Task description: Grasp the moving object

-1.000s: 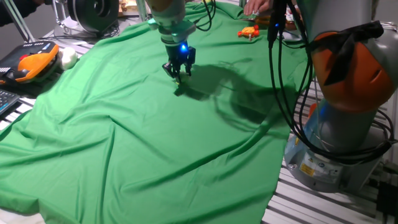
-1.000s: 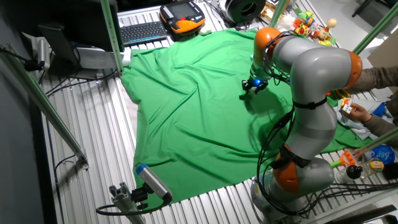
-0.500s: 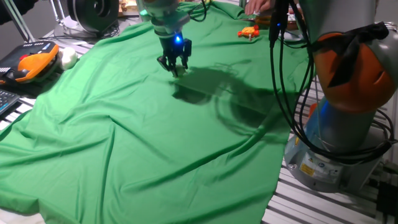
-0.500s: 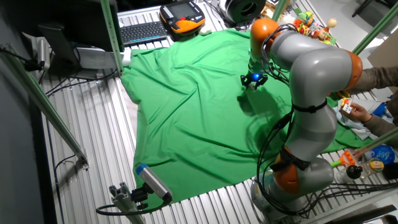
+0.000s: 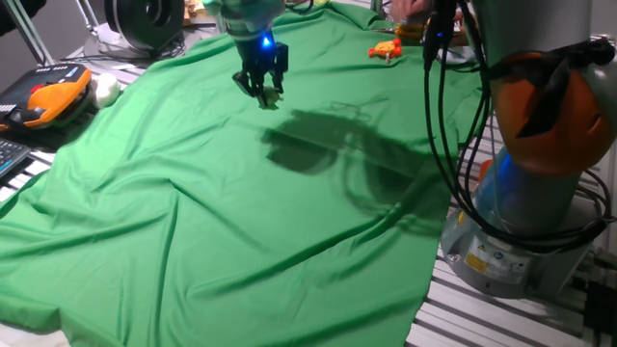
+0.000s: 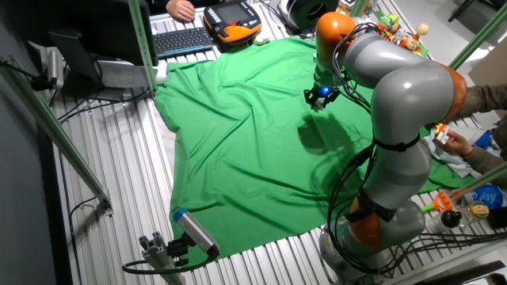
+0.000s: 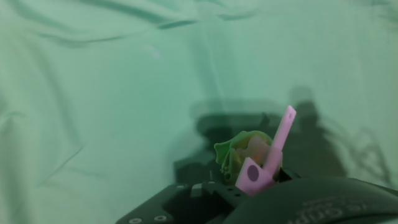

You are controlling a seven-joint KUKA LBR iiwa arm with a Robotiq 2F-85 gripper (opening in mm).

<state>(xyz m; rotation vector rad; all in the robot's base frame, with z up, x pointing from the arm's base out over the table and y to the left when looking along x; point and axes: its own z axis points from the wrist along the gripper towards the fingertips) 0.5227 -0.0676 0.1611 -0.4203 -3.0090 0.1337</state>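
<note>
My gripper (image 5: 262, 89) hangs above the green cloth (image 5: 222, 212) toward its far side, and its shadow lies apart from it on the cloth. It also shows in the other fixed view (image 6: 317, 100). In the hand view the gripper (image 7: 252, 163) is shut on the moving object (image 7: 241, 151), a tiny lumpy toy with a pale part and a yellow-green part. The toy sits beside one pink finger (image 7: 278, 142), well above the cloth. The toy shows as a small pale lump in the fixed views.
A small orange-red toy (image 5: 386, 48) lies at the cloth's far right edge. A larger white lump (image 5: 104, 90) sits by an orange pendant (image 5: 43, 101) at the left. A keyboard (image 6: 182, 39) and a person's hand (image 6: 181, 8) are beyond the cloth. The robot base (image 5: 540, 202) stands at right.
The gripper has risen off the cloth and moved toward the far left with the toy in it. Its shadow has separated from it.
</note>
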